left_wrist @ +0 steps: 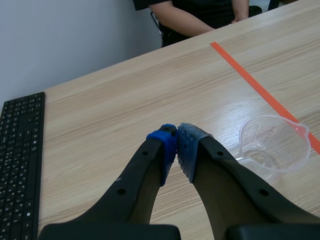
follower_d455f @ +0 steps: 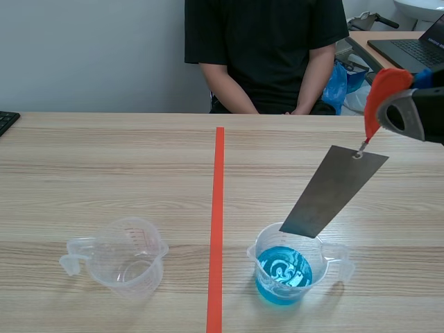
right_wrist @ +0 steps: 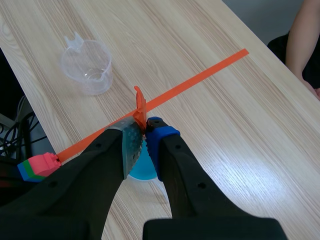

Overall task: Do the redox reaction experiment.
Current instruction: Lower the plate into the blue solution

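A plastic beaker of blue liquid [follower_d455f: 284, 274] stands right of the orange tape line [follower_d455f: 218, 222]. An empty clear beaker [follower_d455f: 128, 255] stands left of it. My right gripper [follower_d455f: 406, 94] is raised at the far right, shut on an orange clip [follower_d455f: 383, 94]. From the clip hangs a grey metal sheet [follower_d455f: 338, 191], tilted, its lower edge at the blue beaker's rim, above the liquid. In the right wrist view the right gripper [right_wrist: 145, 135] pinches the clip [right_wrist: 140, 107] over the blue liquid [right_wrist: 142, 170]. My left gripper [left_wrist: 177, 150] is shut on nothing, above the table beside the empty beaker [left_wrist: 272, 147].
A person [follower_d455f: 263, 48] sits across the table with hands below its far edge. A black keyboard [left_wrist: 20, 160] lies at the table's left end. A laptop [follower_d455f: 416, 45] sits on a desk behind, at the far right.
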Action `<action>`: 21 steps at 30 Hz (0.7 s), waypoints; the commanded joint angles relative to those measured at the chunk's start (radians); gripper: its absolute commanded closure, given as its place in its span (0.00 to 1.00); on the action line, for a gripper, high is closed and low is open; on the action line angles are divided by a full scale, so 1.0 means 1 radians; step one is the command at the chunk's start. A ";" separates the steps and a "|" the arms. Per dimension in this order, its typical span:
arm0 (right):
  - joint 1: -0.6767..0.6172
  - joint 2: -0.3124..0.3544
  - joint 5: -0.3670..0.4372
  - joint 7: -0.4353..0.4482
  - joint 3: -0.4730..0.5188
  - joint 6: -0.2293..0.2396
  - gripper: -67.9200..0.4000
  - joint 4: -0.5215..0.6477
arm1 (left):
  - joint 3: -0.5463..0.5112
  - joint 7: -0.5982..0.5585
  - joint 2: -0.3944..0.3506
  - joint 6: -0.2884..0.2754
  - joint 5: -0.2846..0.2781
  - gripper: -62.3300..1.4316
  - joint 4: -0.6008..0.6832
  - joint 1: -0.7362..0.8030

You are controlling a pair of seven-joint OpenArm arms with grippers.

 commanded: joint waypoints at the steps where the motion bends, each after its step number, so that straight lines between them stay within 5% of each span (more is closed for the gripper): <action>1: 0.006 0.005 0.004 0.015 -0.012 0.012 0.97 0.005 | 0.006 -0.013 0.000 -0.002 -0.014 0.90 0.012 -0.003; 21: 0.006 0.005 -0.092 0.037 -0.086 0.012 0.97 -0.020 | 0.006 -0.013 0.000 -0.002 -0.014 0.90 0.012 -0.003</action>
